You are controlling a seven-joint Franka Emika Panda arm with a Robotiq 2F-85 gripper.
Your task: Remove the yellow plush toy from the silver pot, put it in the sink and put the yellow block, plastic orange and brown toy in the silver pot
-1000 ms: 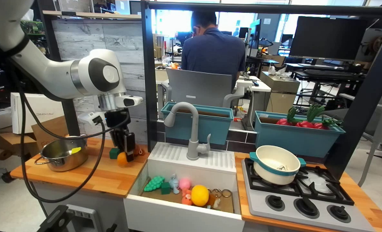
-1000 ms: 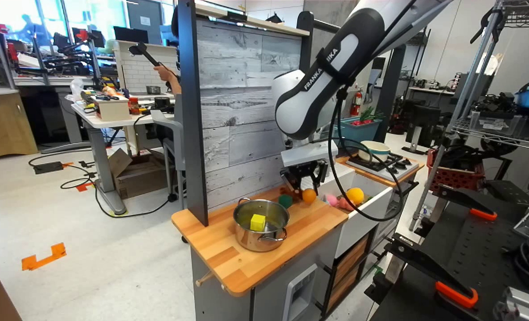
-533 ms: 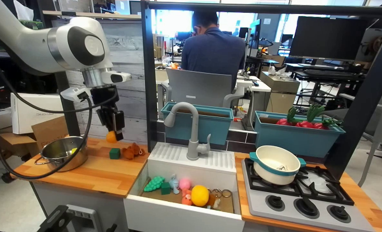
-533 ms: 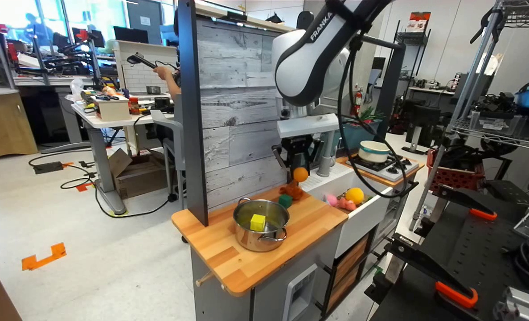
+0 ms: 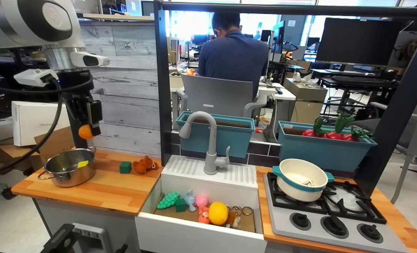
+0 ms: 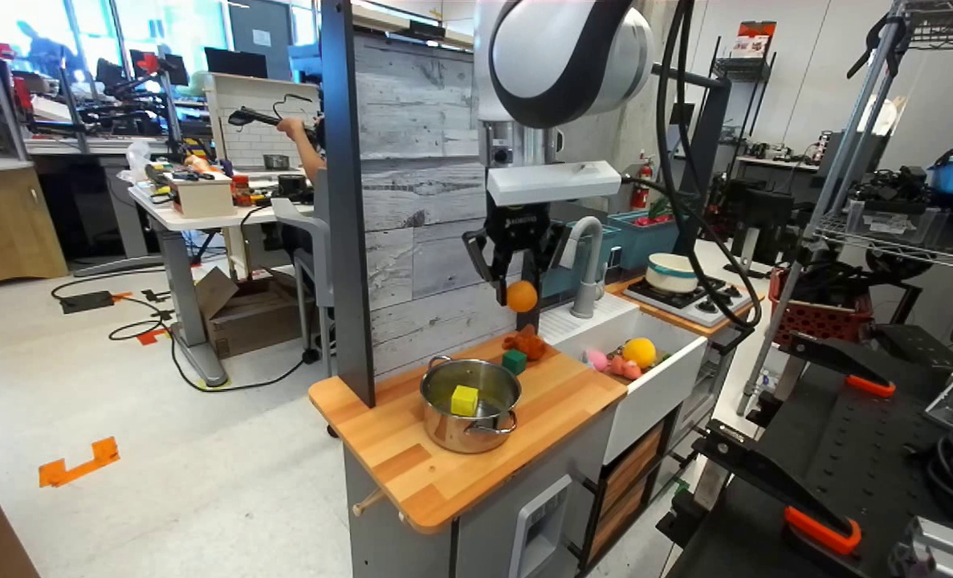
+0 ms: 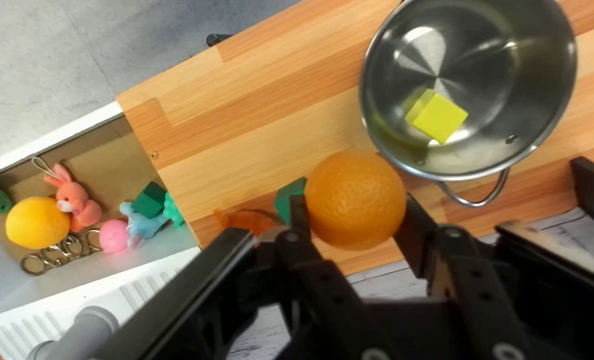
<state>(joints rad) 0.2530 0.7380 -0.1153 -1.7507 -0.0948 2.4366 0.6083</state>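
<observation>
To one facing the sink in an exterior view, the tool points downward at the left, clenched on the plastic orange, which is held off the surface, higher than the rim of the silver pot and apart from it. The yellow plush toy lies inside the sink, in front of the grey faucet; at the right, a cream-and-teal pan stands on the stove. A seated person is seen beyond, back turned.

In an exterior view looking along the bench, the white arm hangs overhead, with the tool and its orange at the lower end. The yellow block sits inside the silver pot. The brown toy lies just beside a green cube, both between the pot and the sink, toward the grey plank panel.

In the wrist view, directed downward, the fingers of the tool press the plastic orange from opposite sides. The yellow block rests at the bottom of the pot; the brown toy is blurred and partly hidden by the tool. Within the sink, the yellow plush toy lies just beside a coral rabbit toy, near several metal rings and a pink toy.
</observation>
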